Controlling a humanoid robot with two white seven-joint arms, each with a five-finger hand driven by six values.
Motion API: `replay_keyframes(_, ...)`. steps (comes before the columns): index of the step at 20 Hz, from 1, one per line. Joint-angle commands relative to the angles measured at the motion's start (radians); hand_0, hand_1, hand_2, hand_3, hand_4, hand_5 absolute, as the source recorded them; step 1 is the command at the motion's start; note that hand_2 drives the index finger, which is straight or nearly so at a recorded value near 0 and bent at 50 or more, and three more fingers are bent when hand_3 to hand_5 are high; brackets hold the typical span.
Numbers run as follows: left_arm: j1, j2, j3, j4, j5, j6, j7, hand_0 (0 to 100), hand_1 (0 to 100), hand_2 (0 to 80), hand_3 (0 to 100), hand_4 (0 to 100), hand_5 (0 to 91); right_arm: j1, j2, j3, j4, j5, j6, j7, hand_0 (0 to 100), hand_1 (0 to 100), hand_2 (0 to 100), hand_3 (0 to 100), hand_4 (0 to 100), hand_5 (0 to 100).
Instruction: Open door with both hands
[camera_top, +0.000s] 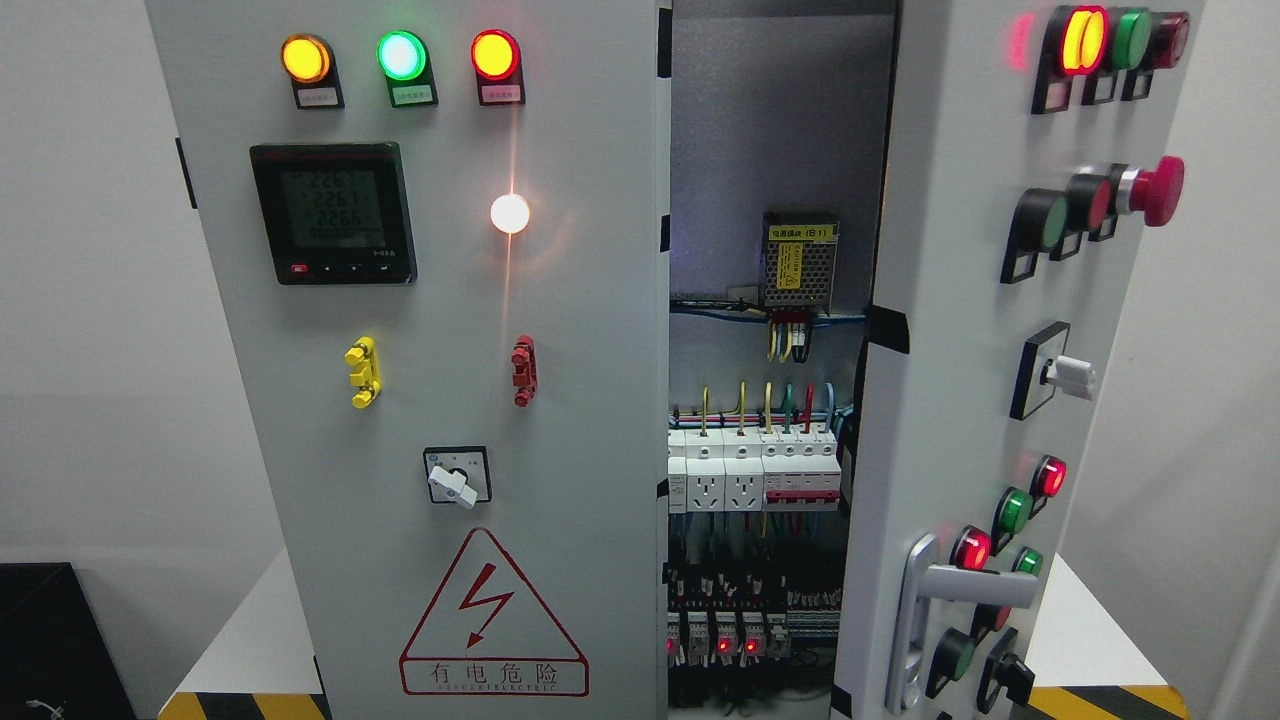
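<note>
White walls behind grey electrical cabinet (430, 400) on white table (250, 640). Right door (960, 350) swung ajar, wiring exposed. Neither robot hand visible; finger state unknown.

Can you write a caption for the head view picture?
Electrical cabinet with right door swung open, showing breakers and wiring inside.

"有电危险" on the warning sign (493, 618) of the left door (420, 400); meter (333, 212) digits blurred.

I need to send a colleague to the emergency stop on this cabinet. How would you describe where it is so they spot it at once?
Go to the right door, the one swung open. In its second row of buttons from the top, the emergency stop sits at the right end. Unlike the flat green and red buttons beside it, it is a red mushroom head sticking far out.
</note>
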Motion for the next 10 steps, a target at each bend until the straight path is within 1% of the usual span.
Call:
replay_keyframes(1, 0.077, 0.239, -0.096, -0.568, 0.002, -0.009, 0.001, 0, 0, 0.0, 0, 0, 0.0, 0.000, 0.000, 0.000, 0.000, -0.025, 0.000, 0.000, 19, 0, 0, 0, 0, 0)
replay_keyframes(7, 0.094, 0.318, -0.095, -0.779, 0.003, -0.023, 0.001, 0, 0, 0.0, 0, 0, 0.0, 0.000, 0.000, 0.000, 0.000, -0.025, 0.000, 0.000, 19, 0, 0, 0, 0, 0)
replay_keyframes(10, 0.075, 0.323, -0.096, -0.820, 0.003, -0.020, 0.000, 0, 0, 0.0, 0, 0, 0.0, 0.000, 0.000, 0.000, 0.000, -0.025, 0.000, 0.000, 19, 0, 0, 0, 0, 0)
